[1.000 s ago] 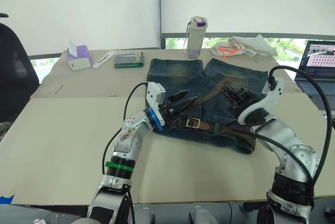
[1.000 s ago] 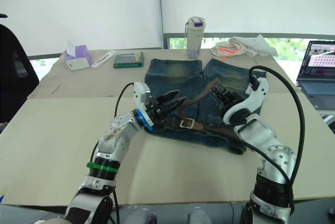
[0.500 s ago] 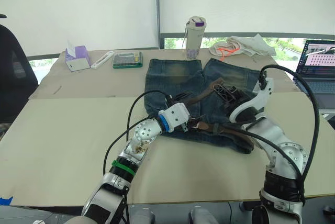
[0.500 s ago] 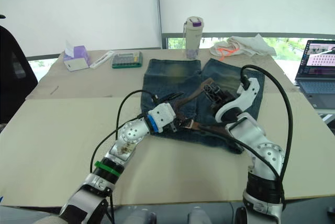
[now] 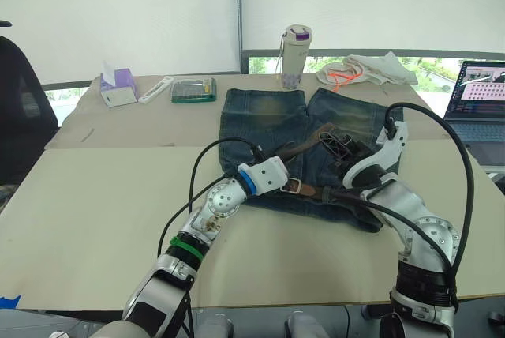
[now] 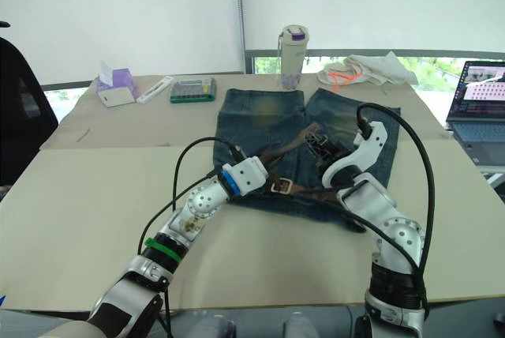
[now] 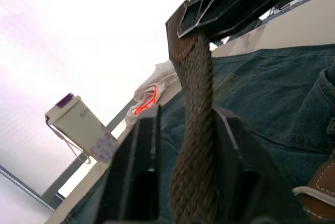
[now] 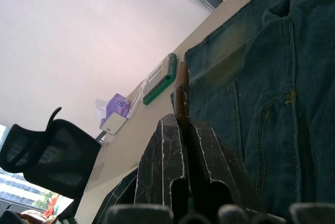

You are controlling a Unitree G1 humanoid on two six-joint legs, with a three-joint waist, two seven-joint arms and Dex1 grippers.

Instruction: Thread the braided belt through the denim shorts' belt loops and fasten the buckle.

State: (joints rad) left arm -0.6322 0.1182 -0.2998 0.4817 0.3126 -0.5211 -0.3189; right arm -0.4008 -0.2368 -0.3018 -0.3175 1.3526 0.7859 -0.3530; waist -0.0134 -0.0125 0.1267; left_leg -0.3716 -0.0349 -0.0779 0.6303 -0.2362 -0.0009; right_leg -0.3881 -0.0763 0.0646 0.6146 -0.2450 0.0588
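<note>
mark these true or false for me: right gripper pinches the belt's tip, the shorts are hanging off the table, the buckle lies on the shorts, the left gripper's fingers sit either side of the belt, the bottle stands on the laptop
1. The right gripper pinches the tip of the braided belt. True.
2. The denim shorts hang off the table. False: they lie flat on it.
3. The buckle lies on the shorts. True.
4. The left gripper has its fingers either side of the belt. True: the strap runs up between them.
5. The bottle stands on the laptop. False: it stands on the table beyond the shorts, apart from the laptop.
</note>
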